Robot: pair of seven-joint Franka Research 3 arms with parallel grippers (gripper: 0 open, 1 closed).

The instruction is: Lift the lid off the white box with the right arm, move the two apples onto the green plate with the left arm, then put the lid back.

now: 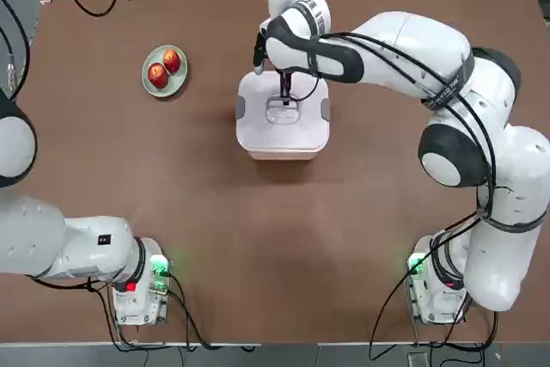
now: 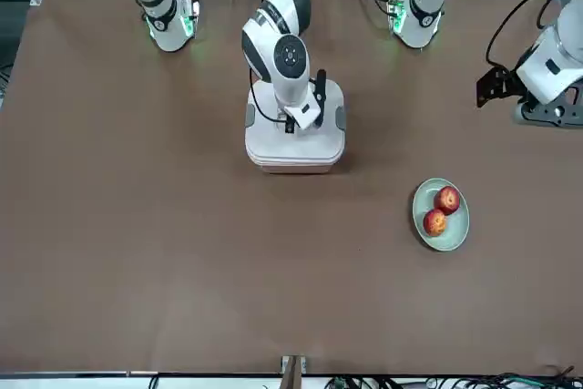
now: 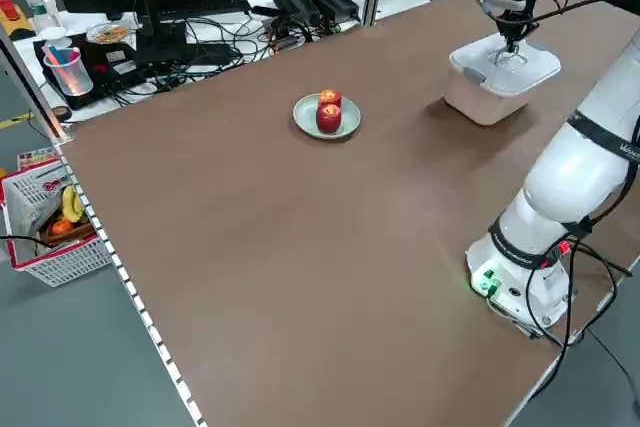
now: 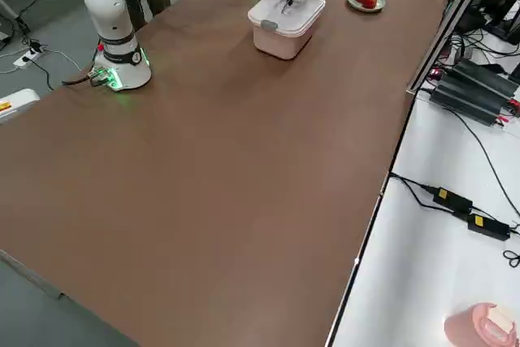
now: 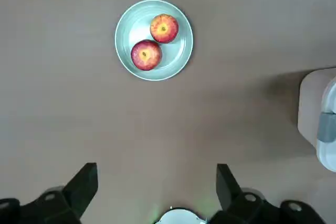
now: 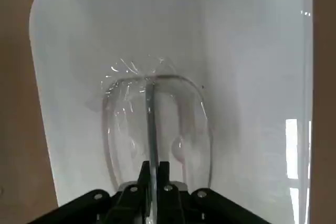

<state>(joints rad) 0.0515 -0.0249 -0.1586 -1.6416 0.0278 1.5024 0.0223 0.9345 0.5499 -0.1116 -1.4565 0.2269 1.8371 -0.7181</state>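
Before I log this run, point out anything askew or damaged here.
Nothing stands out: the lid sits level on the box, the right tool shut on its handle. Both apples rest on the plate.

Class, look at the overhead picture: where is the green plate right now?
In the top view, the green plate sits left of the white box, on the brown table, with both apples on it.
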